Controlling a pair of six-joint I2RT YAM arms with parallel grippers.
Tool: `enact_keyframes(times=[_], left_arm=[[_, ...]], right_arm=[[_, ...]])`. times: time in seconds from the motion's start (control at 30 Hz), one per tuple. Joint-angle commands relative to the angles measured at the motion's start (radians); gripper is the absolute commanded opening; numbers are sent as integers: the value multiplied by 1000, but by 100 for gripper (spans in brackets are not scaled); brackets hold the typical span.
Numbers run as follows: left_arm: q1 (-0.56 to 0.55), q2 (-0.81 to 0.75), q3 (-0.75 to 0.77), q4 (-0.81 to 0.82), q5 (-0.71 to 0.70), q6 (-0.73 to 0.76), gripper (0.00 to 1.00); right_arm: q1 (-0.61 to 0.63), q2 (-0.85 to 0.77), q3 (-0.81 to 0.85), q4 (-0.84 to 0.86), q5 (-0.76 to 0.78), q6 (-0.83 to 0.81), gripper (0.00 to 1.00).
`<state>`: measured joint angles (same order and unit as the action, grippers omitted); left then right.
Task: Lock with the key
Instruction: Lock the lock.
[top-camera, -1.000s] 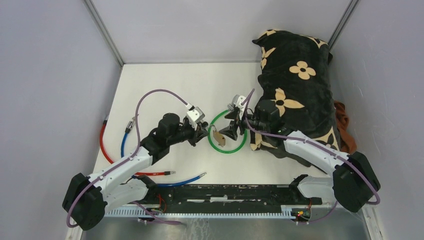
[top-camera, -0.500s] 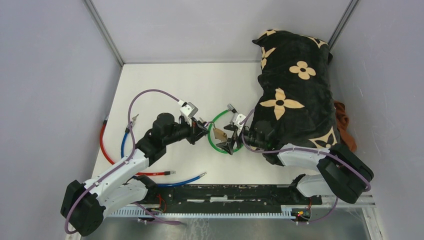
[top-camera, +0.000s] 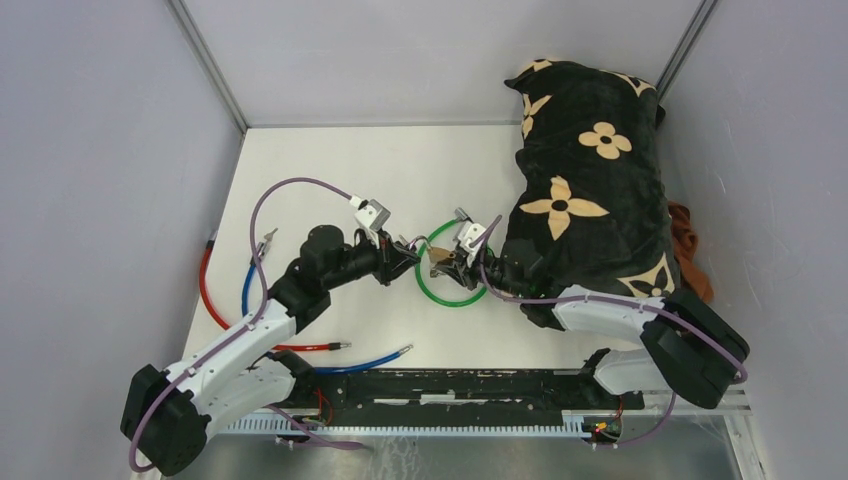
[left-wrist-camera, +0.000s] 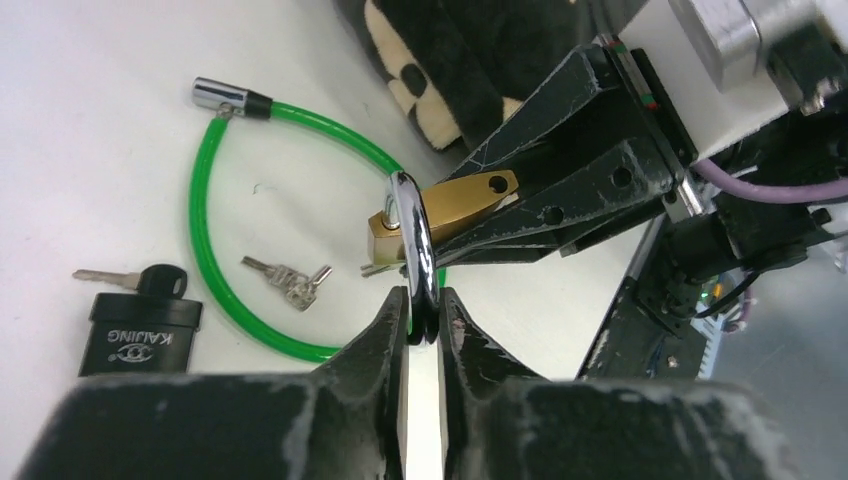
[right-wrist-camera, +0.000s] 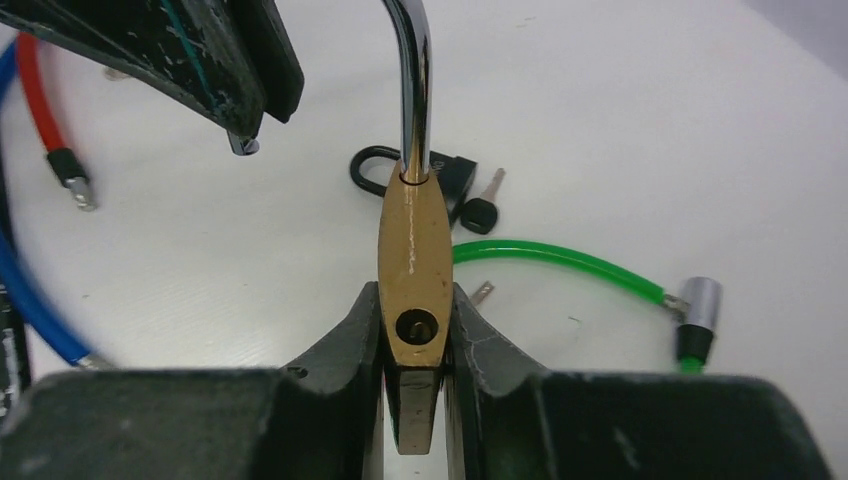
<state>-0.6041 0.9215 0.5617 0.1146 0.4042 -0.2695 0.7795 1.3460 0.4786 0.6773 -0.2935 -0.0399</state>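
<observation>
Near the black KAIJING lock (left-wrist-camera: 140, 335), left pincer (left-wrist-camera: 425, 310) and right pincer (right-wrist-camera: 415, 330) clamp brass padlock (right-wrist-camera: 413, 240).

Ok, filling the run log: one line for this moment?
left gripper: shut on shackle | right gripper: shut on padlock | keys: on table, untouched

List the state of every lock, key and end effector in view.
Brass padlock, held in the air at both ends, visible hole empty.
Left end effector, shut on the shackle.
Right end effector, shut on the brass body.
Green cable lock, on the table, loop closed.
Small keys, lying unused inside the green loop.
Black padlock, lying flat, key beside it.
</observation>
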Motion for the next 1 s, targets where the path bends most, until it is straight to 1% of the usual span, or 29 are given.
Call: enact_keyframes(times=[0.0,0.07,0.1,0.13,0.23,0.3,0.37,0.47,0.53,0.67,0.7,0.73,0.8,0.83,0.9,0.97], left_arm=[[12,-40,17,87,57,-147,31],[20,-43,23,85,88,-155,41],[21,-44,28,81,105,-155,43],[26,-46,35,69,115,-151,44],[36,-39,39,2,121,-142,39],[38,-29,34,-23,148,-135,39],[37,-17,31,-22,174,-134,47],[37,-8,46,-2,162,-108,59],[38,-4,62,1,153,-72,63],[38,9,72,-47,91,11,64],[38,12,69,-57,83,30,63],[38,15,66,-64,84,48,60],[38,20,59,-67,112,55,53],[37,22,54,-66,132,56,52],[38,30,41,-66,177,53,56],[38,37,41,-75,184,57,55]], right_arm=[[69,-105,28,-85,323,-234,0],[114,-128,37,-120,464,-335,0],[124,-140,37,-126,501,-368,0],[130,-157,38,-129,526,-394,0],[154,-201,58,-163,534,-459,0],[177,-210,81,-199,544,-495,0],[198,-209,99,-224,542,-521,0],[228,-204,113,-249,551,-561,0],[243,-205,123,-262,554,-575,0],[266,-215,145,-282,544,-591,0],[270,-219,149,-285,541,-592,0],[273,-220,154,-288,540,-593,0],[279,-224,162,-287,541,-592,0],[283,-224,164,-285,542,-592,0],[290,-224,172,-286,535,-599,0],[301,-217,183,-292,538,-614,0]])
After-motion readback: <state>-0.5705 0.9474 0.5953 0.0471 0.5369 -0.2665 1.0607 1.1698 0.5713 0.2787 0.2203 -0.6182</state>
